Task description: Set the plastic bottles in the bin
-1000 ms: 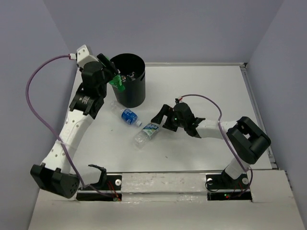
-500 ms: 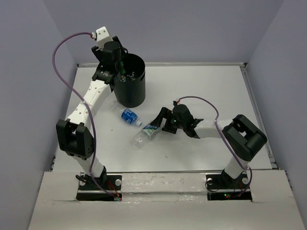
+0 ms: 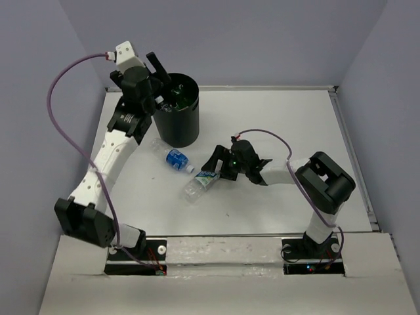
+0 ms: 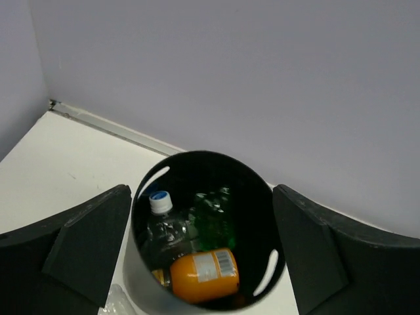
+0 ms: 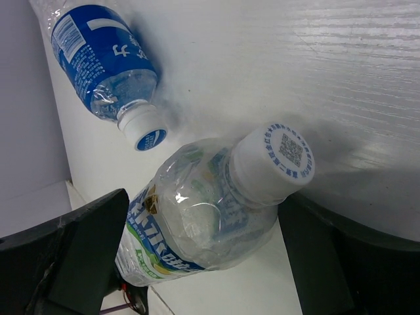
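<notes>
Left gripper (image 4: 200,223) was wide open, holding nothing, tilted, up beside the bin's rim. Inside the bin lay an orange bottle (image 4: 203,274), a green bottle (image 4: 213,220) and a clear bottle (image 4: 161,226). Right gripper (image 5: 200,230) was also spread, one finger each side of the green-label bottle (image 5: 190,230) on the table (image 5: 295,65), not yet clamped. Blue-label bottle (image 5: 98,52) lay just beyond it. I judged this the pick step: close squarely near the cap, then lift.

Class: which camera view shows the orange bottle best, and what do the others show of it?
The left wrist view. It looks down into the bin, where the orange bottle lies on its side, barcode label up. In the top external view the bottle cannot be made out inside the bin. The right wrist view misses it entirely.
</notes>
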